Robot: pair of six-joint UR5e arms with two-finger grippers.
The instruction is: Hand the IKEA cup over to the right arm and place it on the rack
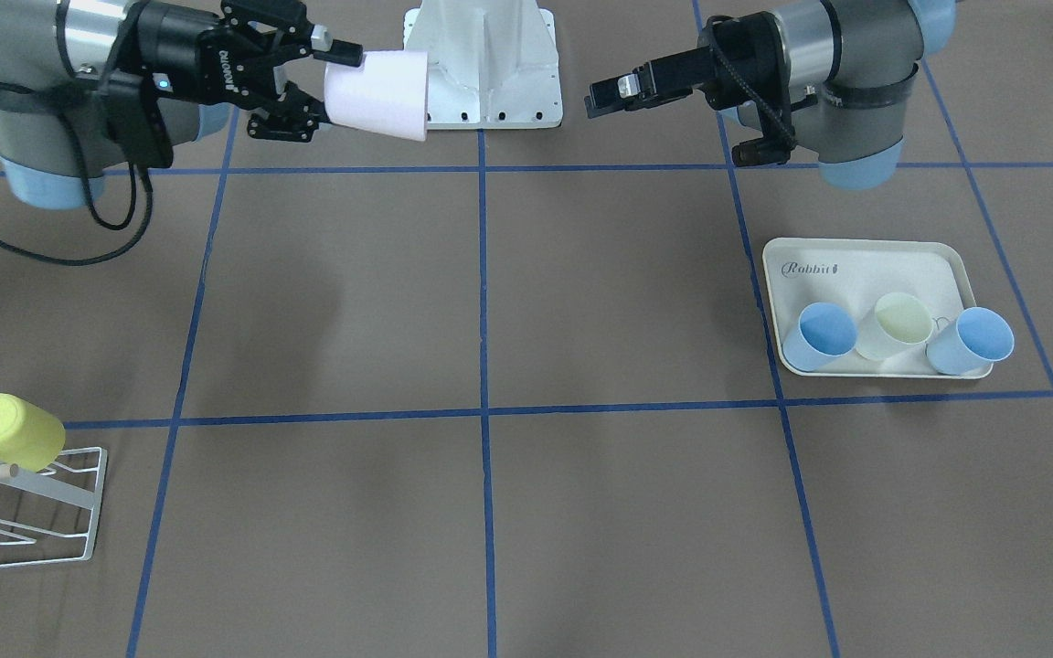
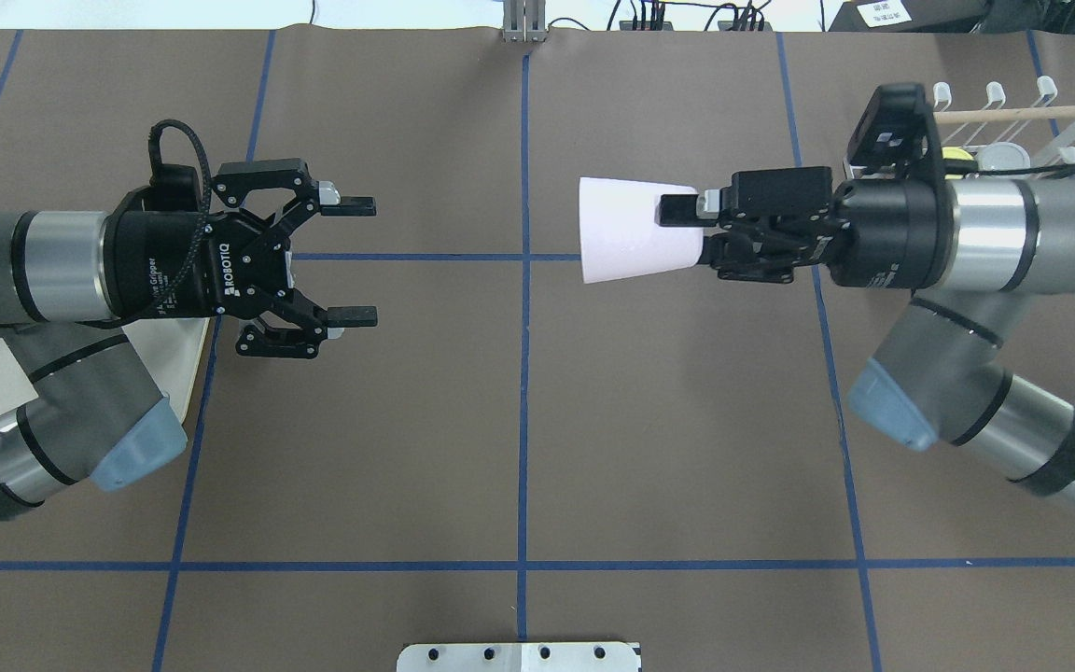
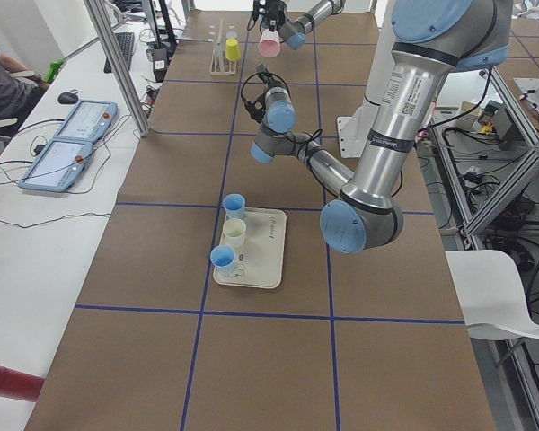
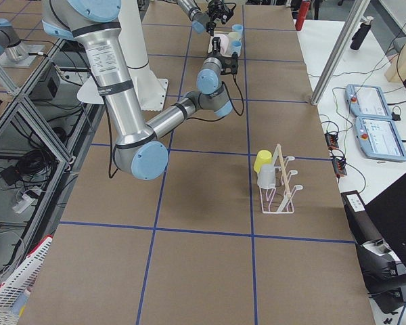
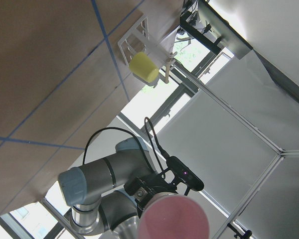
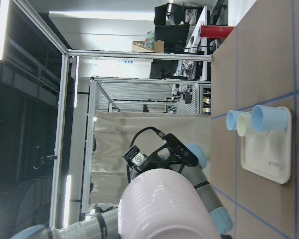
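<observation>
The IKEA cup (image 2: 626, 229) is pale pink and lies sideways in the air, its wide mouth pointing at the left arm. My right gripper (image 2: 687, 229) is shut on the cup's narrow base, also seen in the front view (image 1: 330, 87). My left gripper (image 2: 365, 261) is open and empty, level with the cup and well apart from it. The white wire rack (image 1: 33, 512) with a wooden dowel (image 2: 1013, 117) stands at the table's far right corner, behind the right arm. A yellow cup (image 1: 10, 429) hangs on it. The left wrist view shows the pink cup (image 5: 174, 219) facing it.
A cream rabbit-print tray (image 1: 865, 265) lies under the left arm's side with two blue cups (image 1: 824, 334) and a pale cream cup (image 1: 897, 324) on it. The robot's white base (image 1: 483, 64) stands between the arms. Blue tape lines grid the brown table.
</observation>
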